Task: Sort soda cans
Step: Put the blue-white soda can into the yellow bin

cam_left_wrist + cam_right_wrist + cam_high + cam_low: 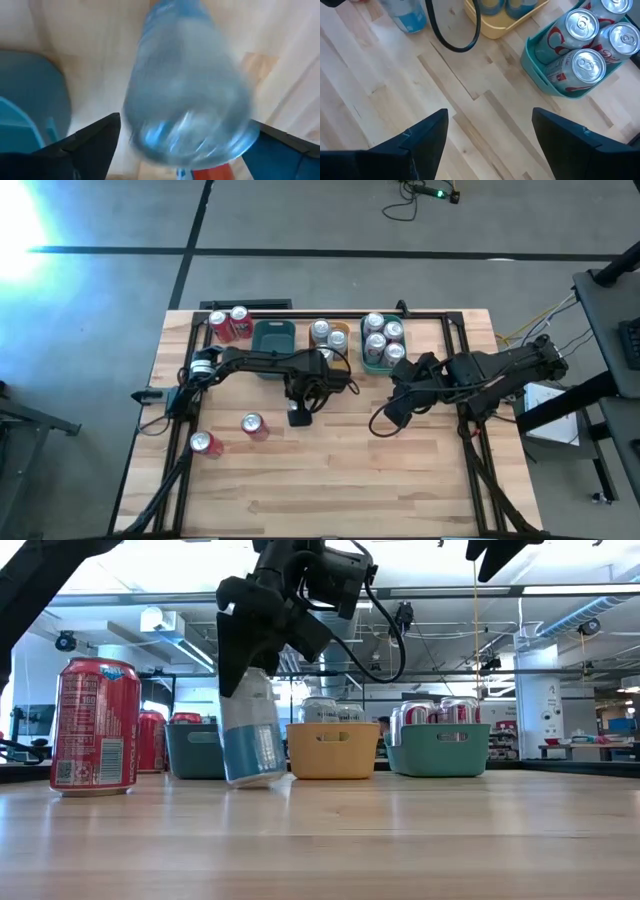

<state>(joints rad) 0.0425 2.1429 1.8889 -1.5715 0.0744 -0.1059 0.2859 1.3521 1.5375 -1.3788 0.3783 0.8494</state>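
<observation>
- Left gripper [250, 660] holds a pale silver-and-blue aluminium can [251, 738] near table centre, fingers closed on its upper body; the can is tilted, its base at or just above the wooden table [400, 840] — probably mid-lift toward a tray.
- Tray sorting looks colour-based: the teal plastic tray [366, 350] holds four pinkish-white cans with red print [580, 45]; the yellow-orange plastic tray [333, 750] holds silver-topped cans [320, 332].
- Dark teal tray [272, 336] looks empty from above.
- Loose red cans: two at the far left corner [228, 324], two on the near left [228, 434], still unsorted.
- Right gripper [490, 135] hovers just beside the teal tray, fingers wide apart, holding nothing; waiting, I'd guess.
- Hard to read: the left wrist view is blurred and filled by the can; contact with the table can't be told.
- The left arm covers part of the yellow-orange tray from above, so its can count is unclear.
</observation>
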